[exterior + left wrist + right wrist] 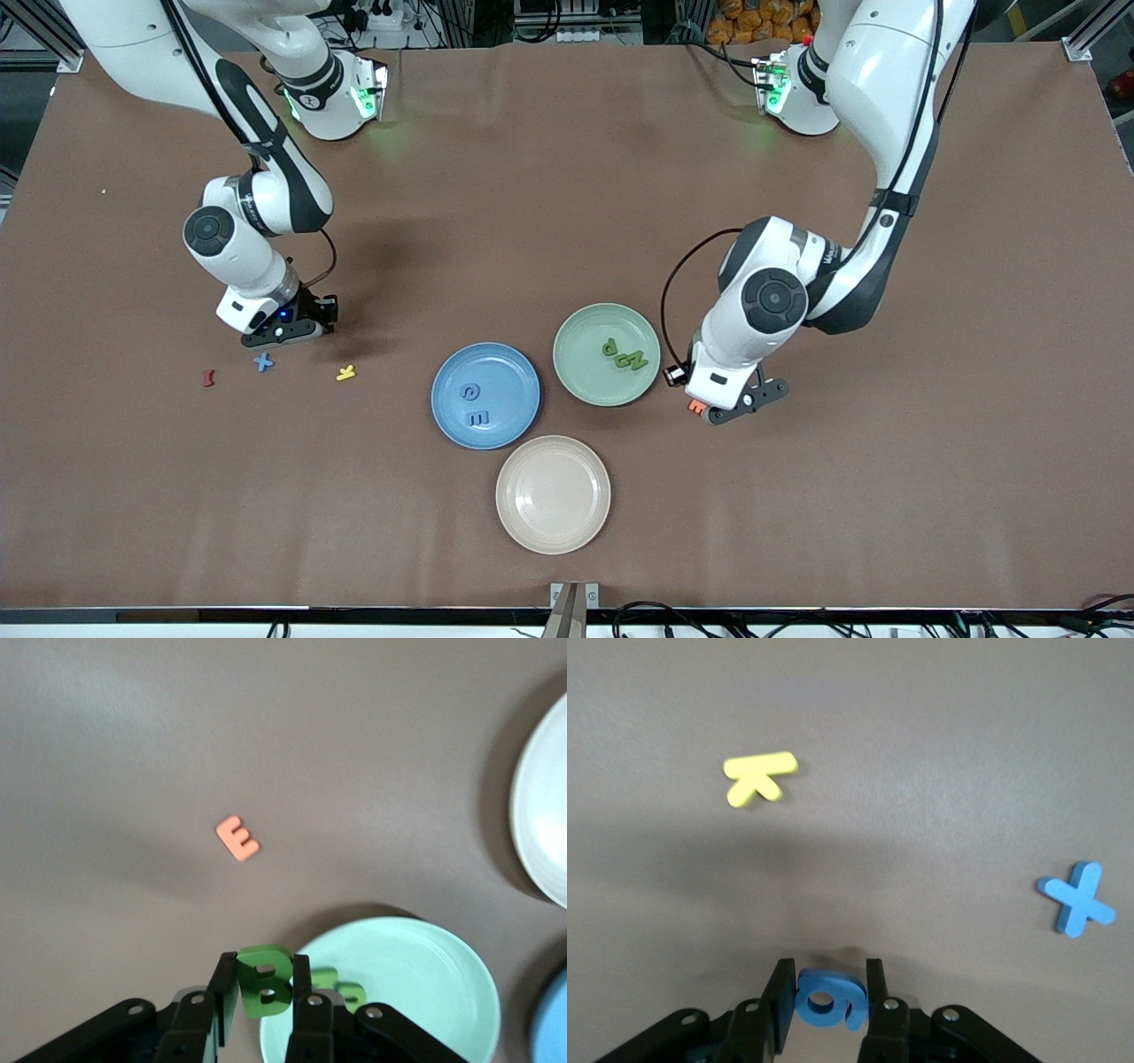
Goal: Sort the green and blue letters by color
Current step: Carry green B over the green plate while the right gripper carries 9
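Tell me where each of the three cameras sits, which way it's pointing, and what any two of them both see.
Front view: high across the table, facing both arms; blue plate, green plate, cream plate.
Left wrist view: on the left arm, looking down past the left claw shut on a green B; orange E.
Right wrist view: on the right arm, looking down past the right claw shut on a blue 6.
Shared: front and right wrist views show the blue X and yellow K.

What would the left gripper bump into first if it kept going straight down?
The left gripper, shut on the green B, points down beside the green plate's rim. It would probably meet bare table first, though it might clip that rim; depth is unclear.
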Tool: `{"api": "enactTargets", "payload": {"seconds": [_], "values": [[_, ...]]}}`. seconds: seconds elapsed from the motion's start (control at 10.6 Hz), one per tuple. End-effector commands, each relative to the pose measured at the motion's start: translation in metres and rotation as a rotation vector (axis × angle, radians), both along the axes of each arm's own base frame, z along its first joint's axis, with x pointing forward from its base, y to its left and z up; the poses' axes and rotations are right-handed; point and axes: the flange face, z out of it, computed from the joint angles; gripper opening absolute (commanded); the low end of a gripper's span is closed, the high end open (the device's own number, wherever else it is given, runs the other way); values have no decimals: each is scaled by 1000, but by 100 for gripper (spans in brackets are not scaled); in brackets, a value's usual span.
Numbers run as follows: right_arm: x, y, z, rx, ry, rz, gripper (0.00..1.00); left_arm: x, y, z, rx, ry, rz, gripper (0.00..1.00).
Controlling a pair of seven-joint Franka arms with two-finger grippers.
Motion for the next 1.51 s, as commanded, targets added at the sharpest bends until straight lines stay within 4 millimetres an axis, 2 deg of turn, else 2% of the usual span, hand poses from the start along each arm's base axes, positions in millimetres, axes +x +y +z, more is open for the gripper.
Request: {"api": "enactTargets", "payload": {"seconds": [0.0, 0.19, 0.38, 0.47, 0.75, 0.85, 0.94, 1.04, 1.13, 1.22, 1.41], "values": [[21, 13, 29, 1, -1, 2, 28, -26, -37, 17, -15, 32, 67, 0], [46, 40, 54, 6, 18, -29, 29, -37, -66, 14, -18, 33, 93, 0], [69, 89, 77, 8, 25, -66, 30, -50, -87, 8, -16, 31, 95, 0], [81, 115, 80, 21, 5, -94, 30, -52, -90, 2, -16, 33, 93, 0], [109, 208, 65, 64, -30, -143, 31, -78, -122, -4, -2, 41, 104, 0], [119, 233, 57, 79, -39, -162, 31, -83, -129, -4, -1, 44, 124, 5], [125, 257, 46, 90, -43, -157, 31, -89, -136, -7, 4, 48, 157, 64], [126, 272, 34, 94, -39, -164, 33, -97, -145, -9, 30, 24, 121, 100], [125, 288, 31, 100, -44, -164, 33, -99, -145, -7, 54, 1, 99, 100], [125, 295, 29, 103, -46, -161, 33, -94, -139, -8, 62, 2, 106, 100], [130, 296, 28, 109, -51, -167, 35, -71, -112, -6, 64, -5, 141, 100]]}}
